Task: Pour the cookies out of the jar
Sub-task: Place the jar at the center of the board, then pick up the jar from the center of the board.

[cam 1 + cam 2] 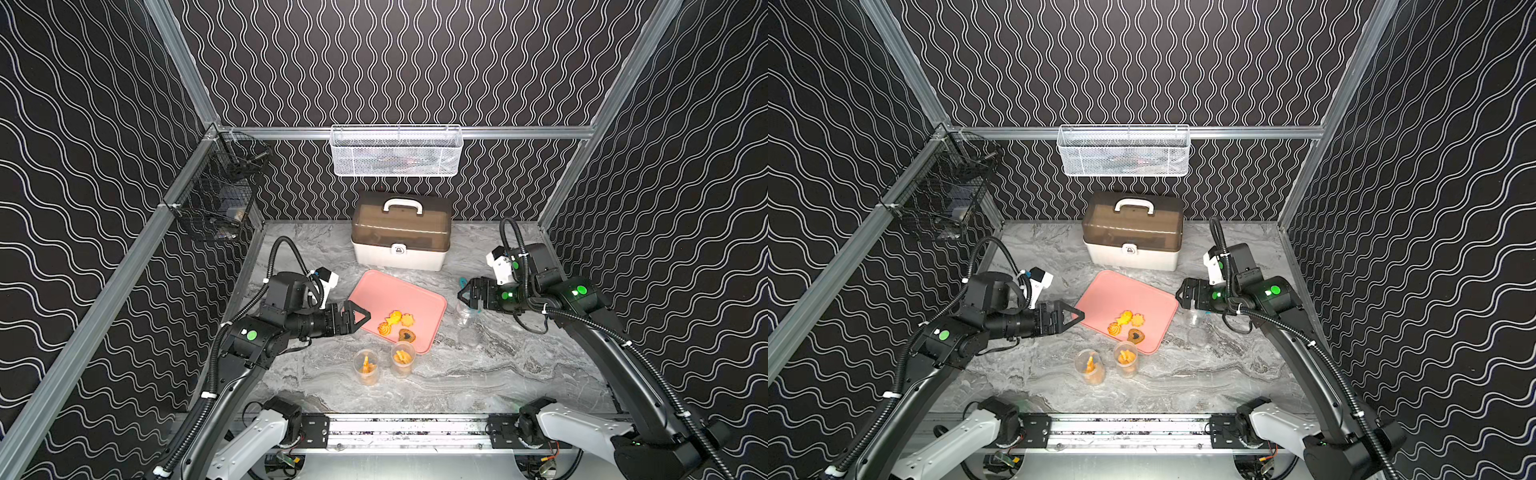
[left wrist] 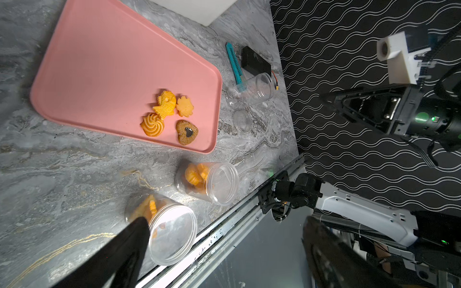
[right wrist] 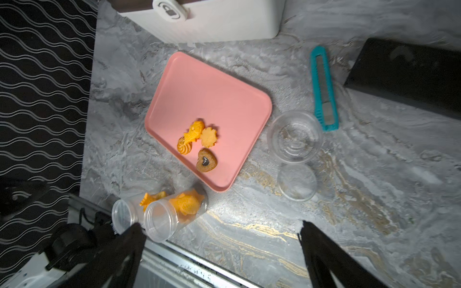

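Four cookies (image 1: 397, 324) (image 1: 1125, 324) (image 2: 169, 114) (image 3: 199, 142) lie near the front corner of a pink tray (image 1: 386, 291) (image 3: 199, 87). An empty clear jar (image 1: 465, 313) (image 2: 254, 89) (image 3: 294, 136) stands open right of the tray, its lid (image 2: 241, 121) (image 3: 296, 182) flat on the table beside it. Two more clear jars (image 1: 365, 368) (image 1: 402, 358) (image 2: 207, 182) (image 3: 174, 212) with cookies inside stand in front of the tray. My left gripper (image 1: 357, 318) (image 1: 1073, 316) (image 2: 224, 224) hovers open at the tray's left edge. My right gripper (image 1: 467, 295) (image 1: 1183, 293) (image 3: 220, 224) hangs open above the empty jar, holding nothing.
A teal box cutter (image 3: 324, 89) and a black box (image 3: 404, 74) lie behind the empty jar. A white storage box with a brown lid (image 1: 401, 232) stands behind the tray. A white mesh basket (image 1: 397, 151) and a black wire basket (image 1: 220, 195) hang on the walls.
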Controlling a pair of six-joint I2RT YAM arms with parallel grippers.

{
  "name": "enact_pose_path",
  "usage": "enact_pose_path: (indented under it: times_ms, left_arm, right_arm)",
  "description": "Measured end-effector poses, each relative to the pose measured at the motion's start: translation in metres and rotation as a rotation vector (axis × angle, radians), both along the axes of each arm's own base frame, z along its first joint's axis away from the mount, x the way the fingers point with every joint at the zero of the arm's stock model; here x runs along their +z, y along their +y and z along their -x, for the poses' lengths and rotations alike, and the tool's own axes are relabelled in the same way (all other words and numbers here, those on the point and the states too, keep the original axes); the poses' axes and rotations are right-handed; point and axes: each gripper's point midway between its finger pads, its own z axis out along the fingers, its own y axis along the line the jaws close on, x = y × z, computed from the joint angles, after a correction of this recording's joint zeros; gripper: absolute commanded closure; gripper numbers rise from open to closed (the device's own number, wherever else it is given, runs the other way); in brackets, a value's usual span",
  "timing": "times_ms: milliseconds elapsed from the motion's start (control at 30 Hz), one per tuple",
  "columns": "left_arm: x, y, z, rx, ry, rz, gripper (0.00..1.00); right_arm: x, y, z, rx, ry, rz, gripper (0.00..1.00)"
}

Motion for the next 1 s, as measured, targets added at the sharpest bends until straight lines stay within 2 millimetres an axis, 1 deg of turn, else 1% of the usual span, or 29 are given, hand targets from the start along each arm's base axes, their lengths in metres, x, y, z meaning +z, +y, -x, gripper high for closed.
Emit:
enact_pose_path:
  times_ms: [167, 300, 400, 533, 667, 767, 867, 1000]
  left_arm:
    - [-0.005, 0.0, 0.006, -0.011, 0.012, -0.009, 0.01]
    - [-0.005, 0.001, 0.008, -0.006, 0.01, -0.015, 0.01]
    - [-0.005, 0.004, 0.009, 0.003, 0.009, -0.026, 0.01]
    - [-0.004, 0.008, 0.009, 0.021, 0.006, -0.047, 0.01]
    - [-0.007, 0.011, 0.01, 0.033, 0.014, -0.062, 0.01]
    - [-0.008, 0.012, 0.01, 0.039, 0.016, -0.069, 0.01]
    - [-0.009, 0.014, 0.01, 0.045, 0.017, -0.076, 0.01]
    - [-0.009, 0.015, 0.01, 0.051, 0.019, -0.083, 0.01]
  right_arm:
    - [-0.007, 0.022, 0.025, 0.075, 0.053, -0.047, 0.0]
    - [-0.023, 0.045, 0.047, 0.164, 0.094, -0.01, 0.0]
    - [-0.035, 0.062, 0.059, 0.215, 0.124, 0.035, 0.0]
    - [-0.048, 0.074, 0.062, 0.23, 0.141, 0.1, 0.0]
    - [-0.052, 0.086, 0.065, 0.25, 0.143, 0.124, 0.0]
    - [-0.057, 0.092, 0.064, 0.243, 0.138, 0.143, 0.0]
    - [-0.06, 0.104, 0.067, 0.267, 0.141, 0.15, 0.0]
    - [-0.068, 0.114, 0.069, 0.28, 0.147, 0.178, 0.0]
